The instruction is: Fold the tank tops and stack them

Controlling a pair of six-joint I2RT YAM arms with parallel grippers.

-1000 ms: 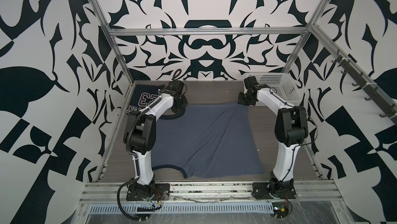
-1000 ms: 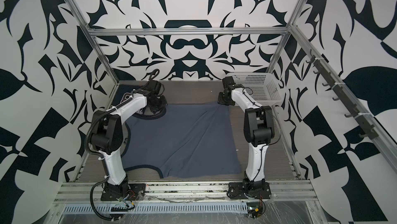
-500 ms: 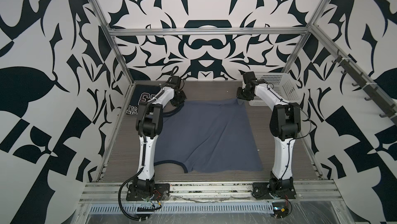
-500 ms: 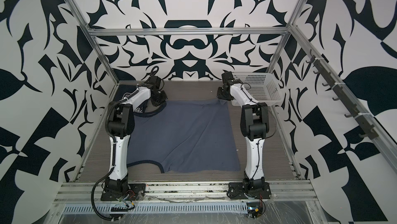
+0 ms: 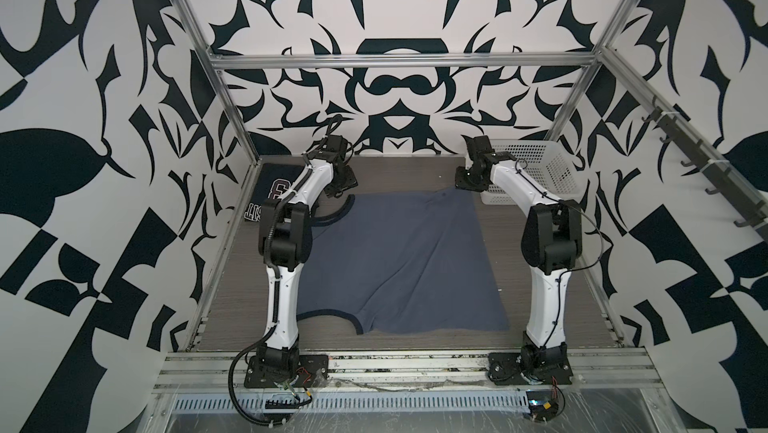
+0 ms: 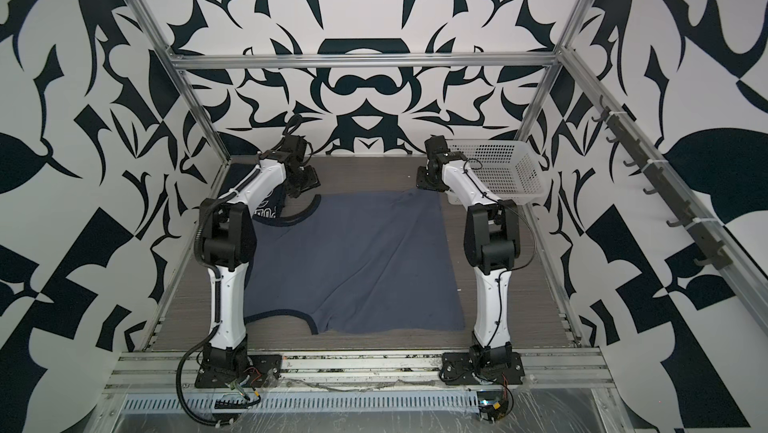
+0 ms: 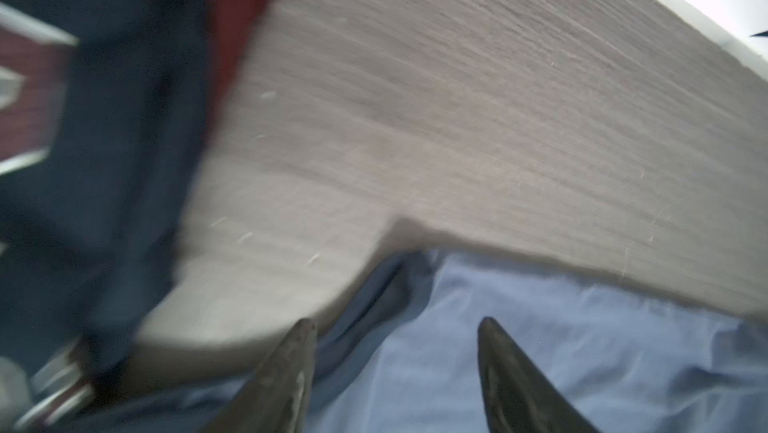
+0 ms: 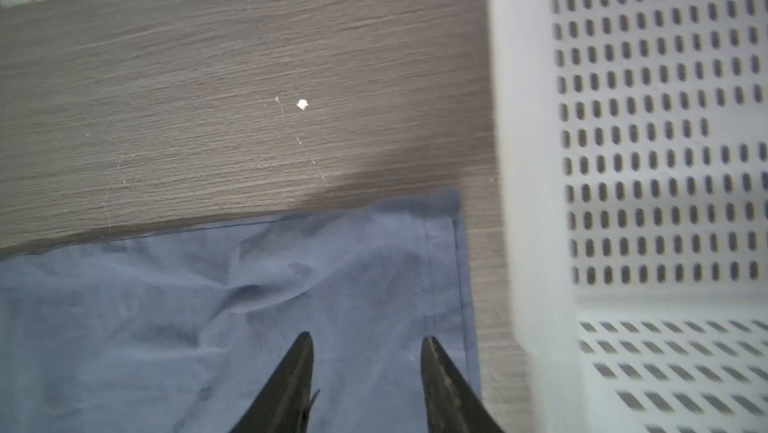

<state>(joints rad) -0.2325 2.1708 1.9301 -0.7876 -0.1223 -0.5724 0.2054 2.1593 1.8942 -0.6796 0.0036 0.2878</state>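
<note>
Blue top [image 5: 399, 260] lies spread mid-worktop [image 5: 407, 173], navy top [image 5: 266, 177] in the far left corner. Your jaws both hang open over the blue top's far edge. Limp, light cloth: pinch its hem corners.

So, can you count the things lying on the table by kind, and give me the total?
Tank tops: 2 (slate-blue tank top, navy tank top)
Baskets: 1 (white basket)
Total: 3
</note>
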